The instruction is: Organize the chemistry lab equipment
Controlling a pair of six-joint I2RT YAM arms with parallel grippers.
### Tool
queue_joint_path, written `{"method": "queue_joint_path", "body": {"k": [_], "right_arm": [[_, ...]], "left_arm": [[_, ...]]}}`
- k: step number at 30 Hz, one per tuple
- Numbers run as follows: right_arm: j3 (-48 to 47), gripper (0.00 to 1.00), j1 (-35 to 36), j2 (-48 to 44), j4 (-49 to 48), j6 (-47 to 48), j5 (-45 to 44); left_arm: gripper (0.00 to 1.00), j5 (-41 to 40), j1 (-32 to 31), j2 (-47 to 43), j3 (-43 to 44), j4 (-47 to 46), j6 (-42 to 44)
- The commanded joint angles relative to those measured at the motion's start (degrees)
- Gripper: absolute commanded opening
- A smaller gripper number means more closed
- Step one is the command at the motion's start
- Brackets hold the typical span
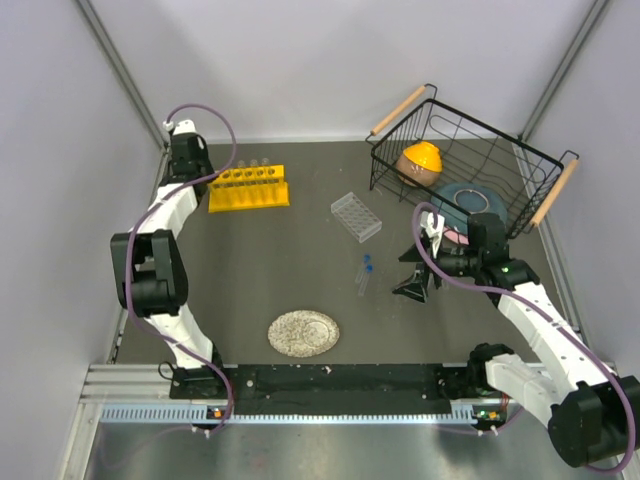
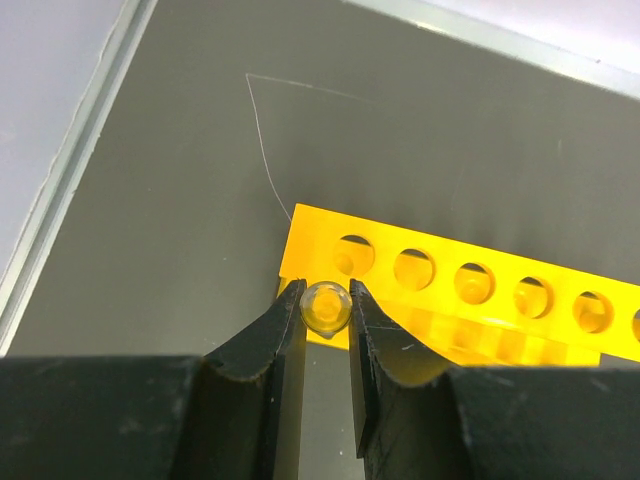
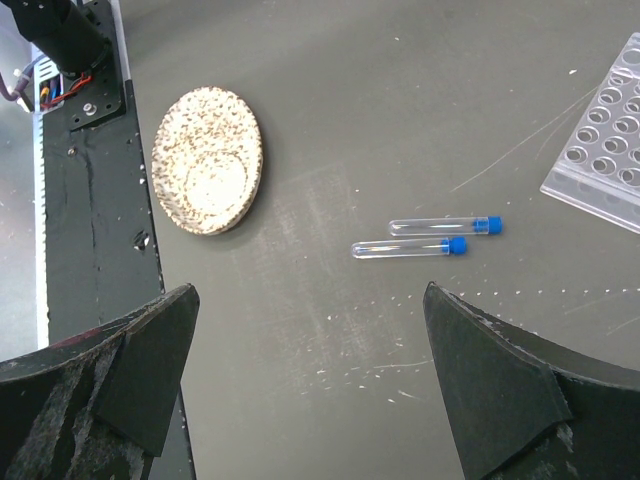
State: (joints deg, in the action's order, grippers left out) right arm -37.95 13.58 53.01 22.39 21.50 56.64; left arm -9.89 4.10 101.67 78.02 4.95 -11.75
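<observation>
I'm watching the left wrist view: the left gripper (image 2: 326, 287) is pinching a clear glass test tube (image 2: 325, 308) between its fingertips, jaws drawn in narrow around it. I'm seeing the tube end-on, so it's hanging roughly upright. It's sitting at the near left corner of the yellow rack (image 2: 330, 225), just short of the end hole (image 2: 350, 256) and not lined up over it. So I'm reading this as the insertion step, tube gripped and rack right there, but not yet seated.

In the top view I'm making out what look like a few tubes standing in the yellow rack, though they're too faint to count.

Over on the other side, the right gripper (image 3: 310, 288) is hanging with its fingers spread wide, holding nothing. Below it two blue-capped vials (image 3: 445, 226) are lying side by side on the table, close but apart, between the speckled plate (image 3: 210, 160) and the clear grid rack (image 3: 600, 140). Those are waiting their turn, and the wire basket (image 1: 465, 160) isn't part of this.

What I'm thinking for the next move: nudge the tube a touch further over the rack until it's centred on that end hole, keep it vertical, then lower it straight in before loosening the grip. The glass is thin, so I'm wary of catching the rim of the hole and tipping the rack or cracking the tube
</observation>
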Motion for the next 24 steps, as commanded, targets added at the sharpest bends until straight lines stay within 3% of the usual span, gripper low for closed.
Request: {"method": "queue_joint_path", "body": {"k": [1,6,8,12,24], "right_arm": [[-2.5,0.95,-0.5,0.0,-0.7,1.5,0.7],[-2.5,0.95,-0.4,0.2,-0.7,1.6,0.5],[-2.6,0.96,-0.5,0.2,-0.7,1.6,0.4],[-2.6,0.96,-0.4,0.2,-0.6,1.8,0.3],[-2.5,0.96,-0.5,0.1,-0.2,2.6,-0.2]], "left_arm": [[0.08,2.6,0.4,1.6,1.0,-0.9,1.2],[0.14,2.8,0.4,2.3,0.3,-1.0,1.1],[0.27,2.3,0.3,2.0,-0.3,-0.8,1.0],[0.44,1.6,0.3,0.5,-1.2,-0.9,0.8],[0.71,-3.7,0.4,-7.9,-1.6,2.6,-1.0]]}}
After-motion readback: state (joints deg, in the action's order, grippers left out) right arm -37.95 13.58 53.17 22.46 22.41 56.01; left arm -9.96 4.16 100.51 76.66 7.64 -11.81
